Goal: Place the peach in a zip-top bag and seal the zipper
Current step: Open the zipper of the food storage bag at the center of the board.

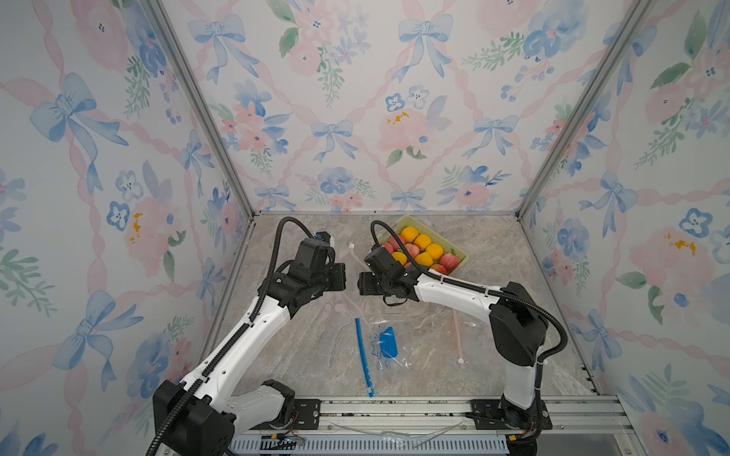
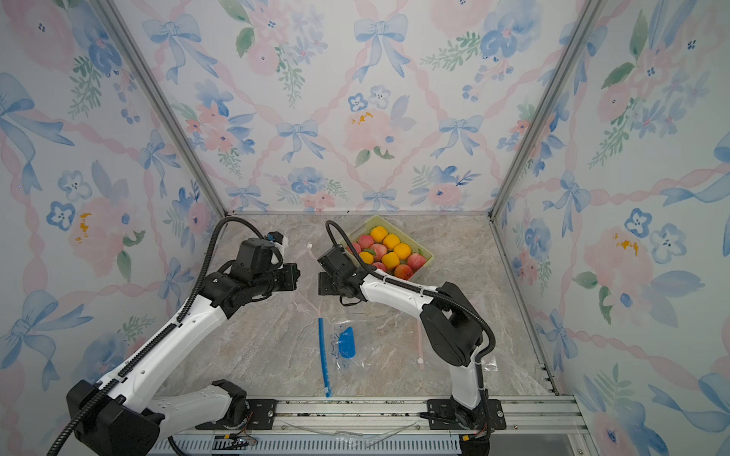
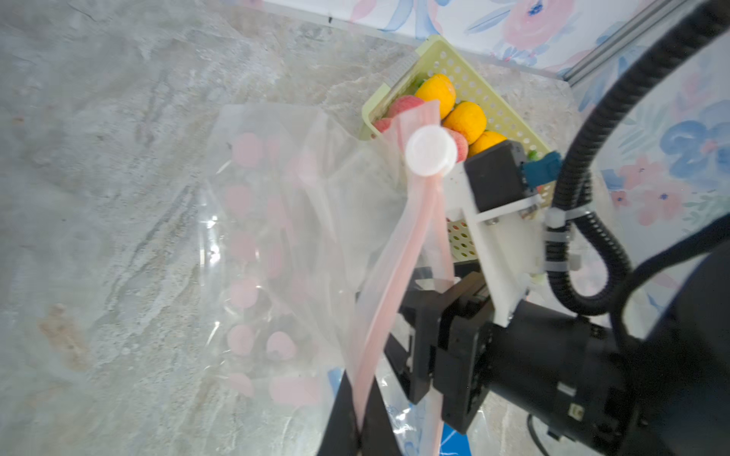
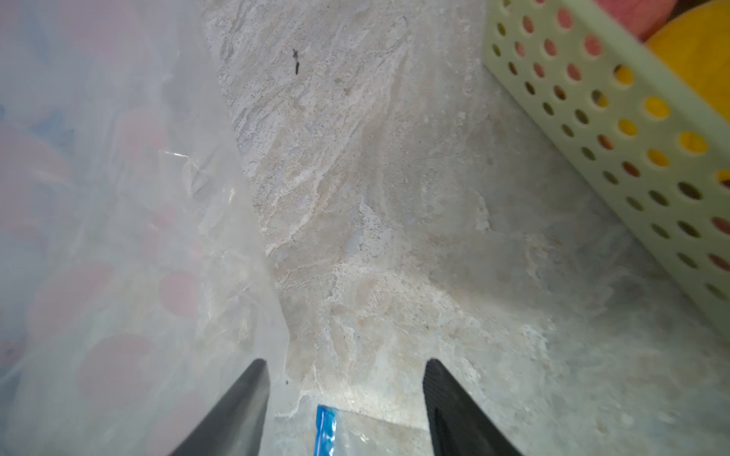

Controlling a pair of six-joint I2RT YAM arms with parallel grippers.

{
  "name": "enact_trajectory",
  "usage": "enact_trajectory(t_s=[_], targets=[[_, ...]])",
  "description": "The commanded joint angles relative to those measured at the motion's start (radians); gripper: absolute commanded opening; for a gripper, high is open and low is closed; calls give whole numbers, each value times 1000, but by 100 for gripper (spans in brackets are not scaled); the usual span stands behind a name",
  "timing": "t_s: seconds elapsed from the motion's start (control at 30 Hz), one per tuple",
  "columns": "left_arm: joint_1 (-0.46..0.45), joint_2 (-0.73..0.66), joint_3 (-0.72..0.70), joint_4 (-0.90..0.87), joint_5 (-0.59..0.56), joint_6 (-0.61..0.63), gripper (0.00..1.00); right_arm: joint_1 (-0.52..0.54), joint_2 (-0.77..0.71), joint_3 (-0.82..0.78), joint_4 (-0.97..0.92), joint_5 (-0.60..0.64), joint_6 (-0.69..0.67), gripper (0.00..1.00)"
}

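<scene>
A clear zip-top bag (image 3: 276, 237) with pink dots hangs in the air between the two arms. My left gripper (image 3: 359, 430) is shut on its pink zipper strip (image 3: 399, 276), and the white slider (image 3: 430, 150) sits further along the strip. In both top views the slider (image 1: 351, 246) (image 2: 309, 246) shows above the left gripper (image 1: 339, 276). My right gripper (image 4: 343, 367) is open; the bag's side edge (image 4: 276, 308) lies just inside one finger, unclamped. A peach (image 1: 412, 249) (image 2: 378, 249) lies with other peaches in the basket.
The pale green perforated basket (image 1: 442, 239) (image 2: 411, 240) at the back right holds peaches and oranges (image 1: 422, 241). A second clear bag with a blue zipper (image 1: 363, 355) (image 4: 326, 430) lies flat mid-table. Another pink zipper strip (image 1: 458, 339) lies near the right arm's base.
</scene>
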Motion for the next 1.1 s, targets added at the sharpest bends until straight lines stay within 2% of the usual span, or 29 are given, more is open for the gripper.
enact_trajectory(t_s=[0.0,0.33,0.57,0.8,0.97,1.07], targets=[[-3,2,43,-95,-184,61,0,-13,12,-2,-65,18,-10,64],[-20,127,89,-141,-336,102,0,45,35,114,-133,-19,-64,65],[-35,166,127,-138,-227,119,0,56,58,197,-158,15,-133,71],[-45,151,141,-137,-137,141,0,47,126,319,-205,142,-191,79],[-47,130,142,-139,-94,157,0,22,165,391,-208,200,-208,77],[-47,121,134,-141,-103,161,0,2,174,402,-200,199,-200,72]])
